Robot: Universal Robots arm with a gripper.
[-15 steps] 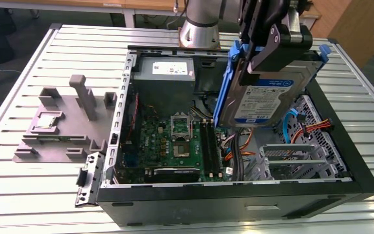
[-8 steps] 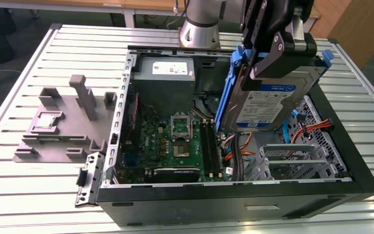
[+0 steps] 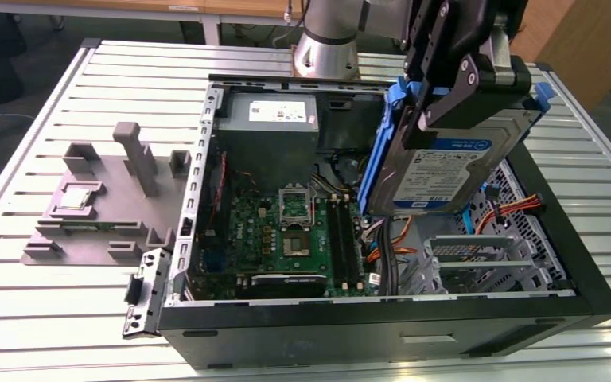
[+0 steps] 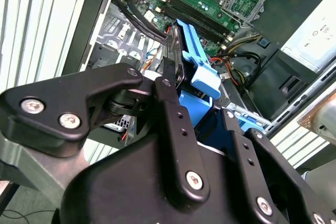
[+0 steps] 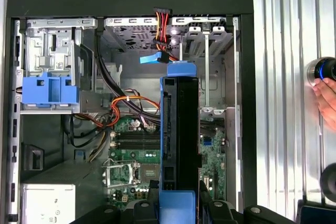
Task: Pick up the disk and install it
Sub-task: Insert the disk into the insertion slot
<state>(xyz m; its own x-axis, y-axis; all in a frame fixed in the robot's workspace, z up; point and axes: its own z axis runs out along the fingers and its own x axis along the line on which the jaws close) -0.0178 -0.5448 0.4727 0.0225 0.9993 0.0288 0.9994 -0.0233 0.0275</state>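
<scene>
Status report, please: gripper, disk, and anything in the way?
Gripper shut on the disk. Disk on edge, above the open case. Orange cables loose inside; a hand outside the case.

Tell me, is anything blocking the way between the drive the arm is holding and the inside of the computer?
Nothing solid that I can see. The gripper holds the disk above the open case. Loose orange cables lie beside the metal drive cage below and might snag.
</scene>
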